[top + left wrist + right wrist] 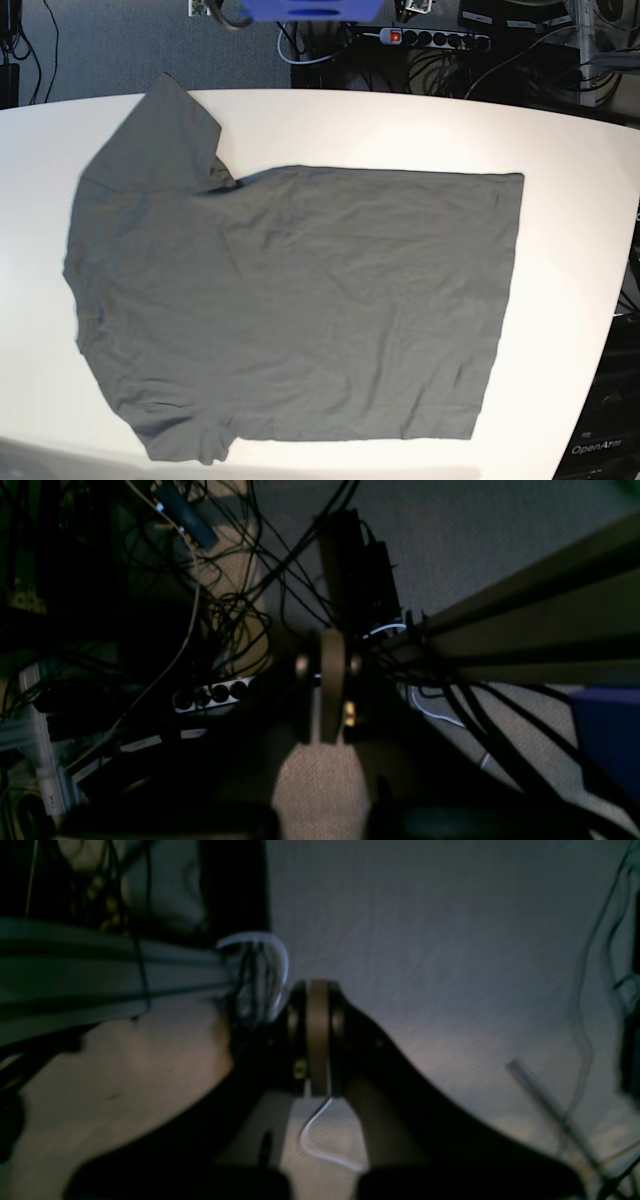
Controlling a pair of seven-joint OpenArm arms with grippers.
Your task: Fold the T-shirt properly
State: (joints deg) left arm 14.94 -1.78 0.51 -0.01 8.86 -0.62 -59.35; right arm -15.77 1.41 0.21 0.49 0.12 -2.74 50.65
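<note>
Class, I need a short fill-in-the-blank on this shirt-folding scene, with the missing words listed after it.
1. The T-shirt lies spread flat on a ____ table.
2. The T-shirt's colour is dark ____.
3. In the base view its sleeves lie toward the ____ side.
4. The number of folds made in it so far is ____.

Missing words: white; grey; left; none

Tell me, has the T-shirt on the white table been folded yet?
No, in the base view the T-shirt lies spread flat on the table, one sleeve pointing toward the far edge, with no fold made.
</note>
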